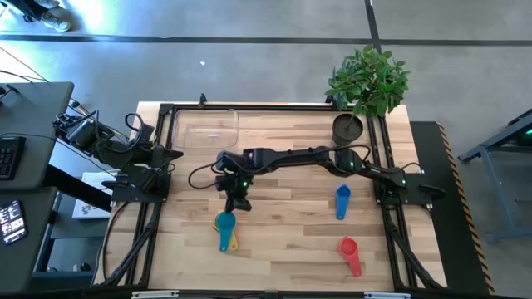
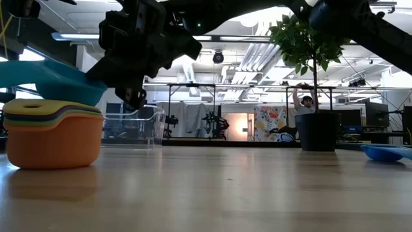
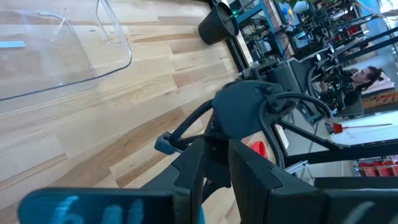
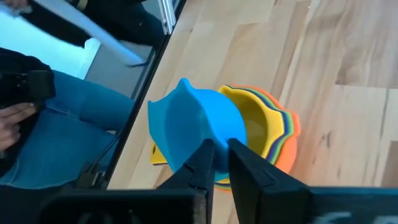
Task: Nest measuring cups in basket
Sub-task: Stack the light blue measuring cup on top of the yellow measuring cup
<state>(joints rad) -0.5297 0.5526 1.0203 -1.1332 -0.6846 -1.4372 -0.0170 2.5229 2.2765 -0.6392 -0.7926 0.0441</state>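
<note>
A nested stack of measuring cups [image 4: 273, 134], yellow innermost and orange outermost, stands on its base on the wooden table [image 1: 291, 241], near the front left. A light blue cup [image 4: 193, 127] sits tilted over that stack [image 2: 55, 135], with my right gripper [image 4: 221, 158] shut on it. In the high view my right gripper [image 1: 237, 202] reaches across from the right. A dark blue cup [image 1: 342, 199] and a red cup [image 1: 349, 252] lie apart on the table's right half. The clear basket [image 1: 204, 129] stands at the far left. My left gripper [image 3: 216, 177] waits partly open at the table's left edge. My right gripper pinches the light blue cup's wall at the rim [image 4: 225, 138], one finger on the outer side and one toward the mouth. The fingers slant down from the table's far side. The cup is tilted, and its lower edge [image 2: 90, 96] lies on the top of the stack.
A dark round pot [image 1: 347, 129] holding a leafy plant [image 1: 370, 79] stands at the far right corner. Black frame rails [image 1: 158, 249] run along the table's left and right sides. Open wood lies between the stack and the two loose cups.
</note>
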